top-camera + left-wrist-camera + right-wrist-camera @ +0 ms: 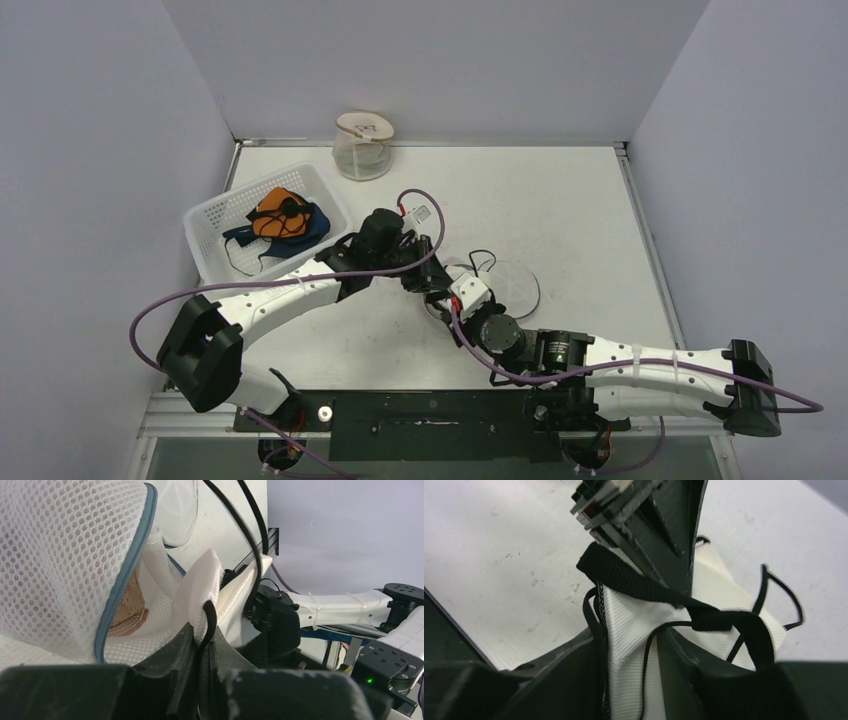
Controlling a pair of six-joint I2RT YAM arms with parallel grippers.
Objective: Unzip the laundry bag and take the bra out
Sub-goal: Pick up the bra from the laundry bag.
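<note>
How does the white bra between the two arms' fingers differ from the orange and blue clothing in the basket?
The white bra is ribbed white fabric; the basket clothing is orange and blue. The white bra is pinched in the left fingers and sits between the right fingers; the basket clothing lies loose in the white basket, untouched. Both have black straps.

Laundry bag (60, 545) is coarse white mesh cloth, bra (639, 625) ribbed white fabric with matt black straps (634, 580), table (570, 200) matt white, scuffed.
</note>
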